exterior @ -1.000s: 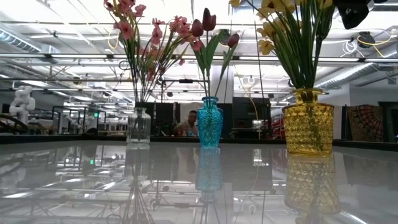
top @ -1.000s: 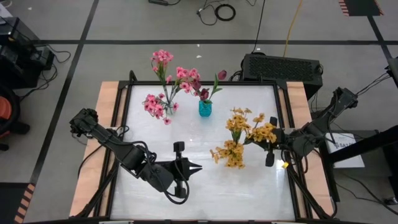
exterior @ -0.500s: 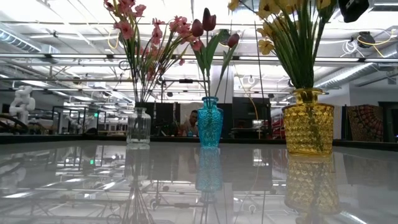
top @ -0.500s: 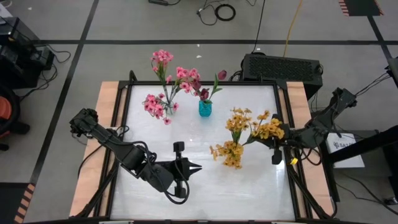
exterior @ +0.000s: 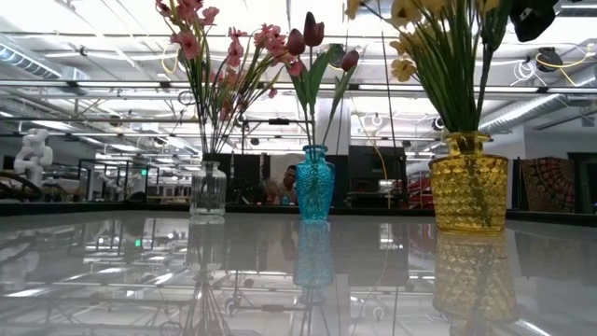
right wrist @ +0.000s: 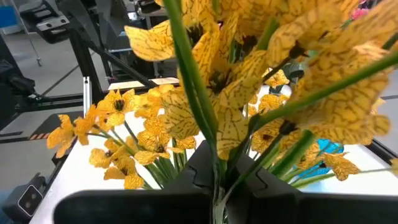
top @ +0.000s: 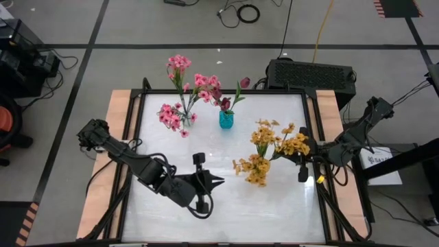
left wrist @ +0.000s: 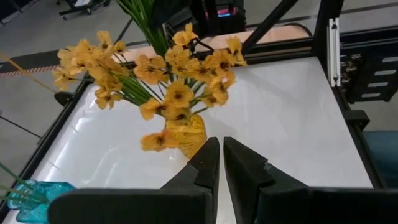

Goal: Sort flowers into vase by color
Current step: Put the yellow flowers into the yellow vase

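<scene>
A yellow glass vase (top: 258, 173) (exterior: 469, 194) stands right of the table's middle with yellow-orange flowers (top: 255, 167) in it. My right gripper (top: 300, 152) (right wrist: 217, 169) hovers to its right, shut on another yellow-orange spray (top: 291, 144). A clear vase (top: 184, 121) holds pink flowers (top: 171, 116), and a teal vase (top: 226, 121) holds dark magenta blooms (top: 225, 103); both stand toward the far edge. My left gripper (top: 221, 182) (left wrist: 221, 149) is shut and empty, level above the table left of the yellow vase (left wrist: 186, 134). My right gripper pinches the green stems (right wrist: 214, 158) of the yellow-orange spray between its two fingers, below the blooms, coming from the table's right side. The spray leans toward the right edge. Its lower stems (exterior: 485, 89) run down into the yellow vase's mouth.
The raised table frame (top: 312, 123) runs close behind my right gripper. Bare white table top (top: 274, 213) lies toward the near edge. A dark box (top: 312, 74) sits beyond the far edge, and a person (exterior: 280, 191) shows in the room behind the teal vase.
My right gripper has moved a little toward the table's right edge and partly back, still shut on the spray. The yellow vase has slid slightly along the table. My left gripper has crept a little toward the yellow vase.
</scene>
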